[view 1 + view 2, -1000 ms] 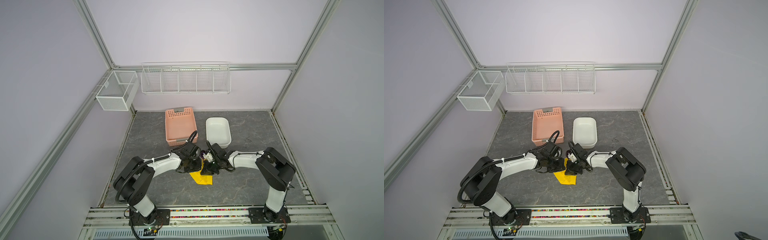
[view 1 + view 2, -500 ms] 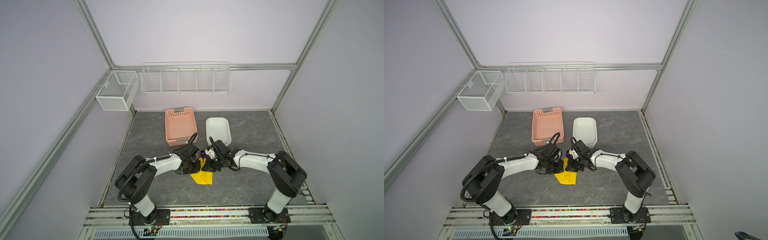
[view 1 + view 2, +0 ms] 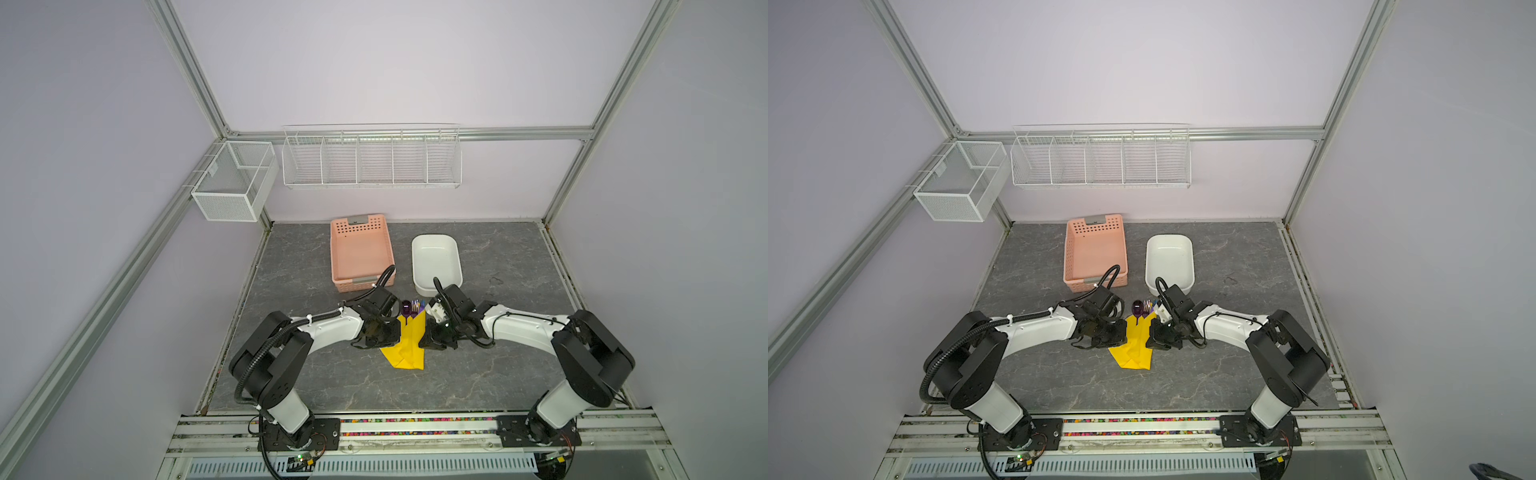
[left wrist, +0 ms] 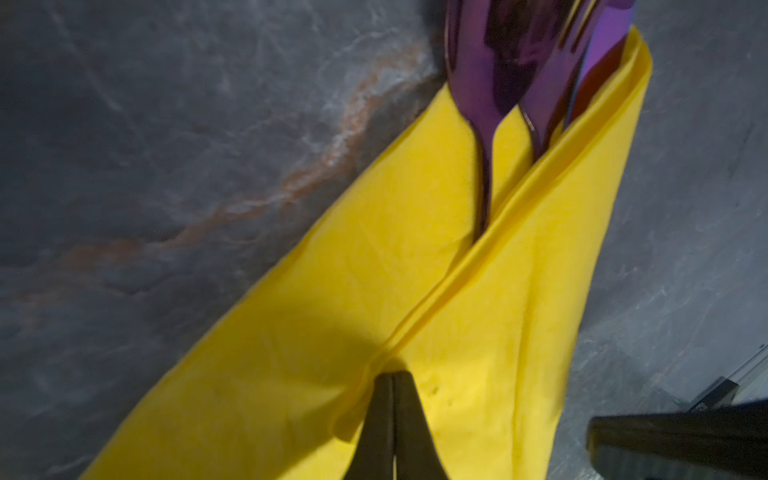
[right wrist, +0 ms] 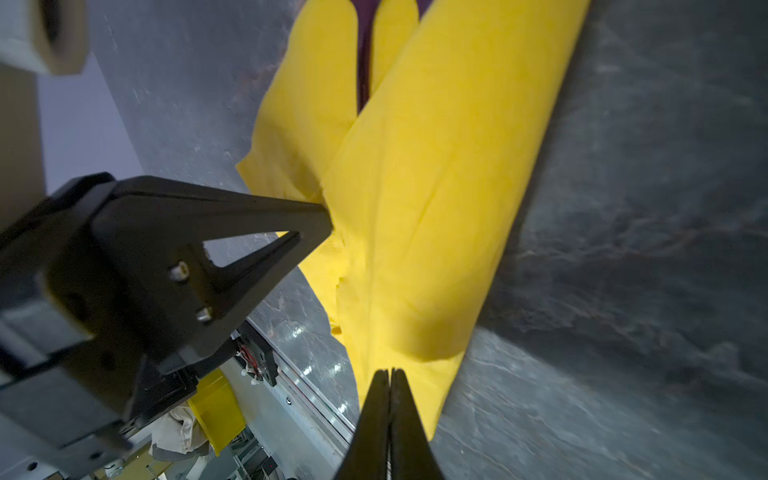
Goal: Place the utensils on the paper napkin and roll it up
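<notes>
Both wrist views show the utensils (image 4: 498,62) tucked under a folded flap of the paper napkin (image 4: 353,299). The left gripper (image 4: 392,376) has its jaws pressed together, tip on that fold. Right wrist view shows the right gripper (image 5: 390,372) equally closed at the napkin's edge. In both top views the bundle lies on the grey tabletop (image 3: 498,353) between the grippers. Its long axis runs front to back, purple heads pointing between the pink basket (image 3: 361,249) and the white tub (image 3: 436,259).

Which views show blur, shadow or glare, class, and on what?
Left wrist view: utensils blurred, with glossy reflections; shadow on the paper napkin by the shut left pincer. Right wrist view: shadow near the right pincer. Both top views: even light.
</notes>
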Tool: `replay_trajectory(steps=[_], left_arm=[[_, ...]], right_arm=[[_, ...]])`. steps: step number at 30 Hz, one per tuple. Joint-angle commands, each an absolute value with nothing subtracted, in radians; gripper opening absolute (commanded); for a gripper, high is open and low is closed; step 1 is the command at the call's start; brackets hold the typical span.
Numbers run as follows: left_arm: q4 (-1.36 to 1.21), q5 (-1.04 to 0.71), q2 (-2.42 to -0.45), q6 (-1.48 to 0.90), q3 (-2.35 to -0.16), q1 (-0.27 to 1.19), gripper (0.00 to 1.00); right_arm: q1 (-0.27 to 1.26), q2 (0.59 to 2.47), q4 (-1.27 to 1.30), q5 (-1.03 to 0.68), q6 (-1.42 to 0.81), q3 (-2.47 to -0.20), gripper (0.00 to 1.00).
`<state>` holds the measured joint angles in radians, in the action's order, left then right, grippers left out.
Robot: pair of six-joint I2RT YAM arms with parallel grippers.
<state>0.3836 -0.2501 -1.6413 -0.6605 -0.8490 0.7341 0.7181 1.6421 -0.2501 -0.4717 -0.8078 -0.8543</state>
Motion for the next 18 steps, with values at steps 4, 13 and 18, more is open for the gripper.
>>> replay_trajectory(steps=[4, 13, 18], left_arm=[[0.432, -0.214, -1.617, -0.644, -0.844, 0.733, 0.0], [0.434, -0.225, -1.612, -0.647, -0.852, 0.733, 0.0], [0.436, -0.227, -1.594, -0.648, -0.863, 0.733, 0.0]], right_arm=[[0.729, 1.696, -0.197, -0.501, -0.814, -0.845, 0.07], [0.739, 1.729, -0.162, -0.521, -0.825, -0.864, 0.07], [0.747, 1.744, -0.161, -0.523, -0.824, -0.873, 0.07]])
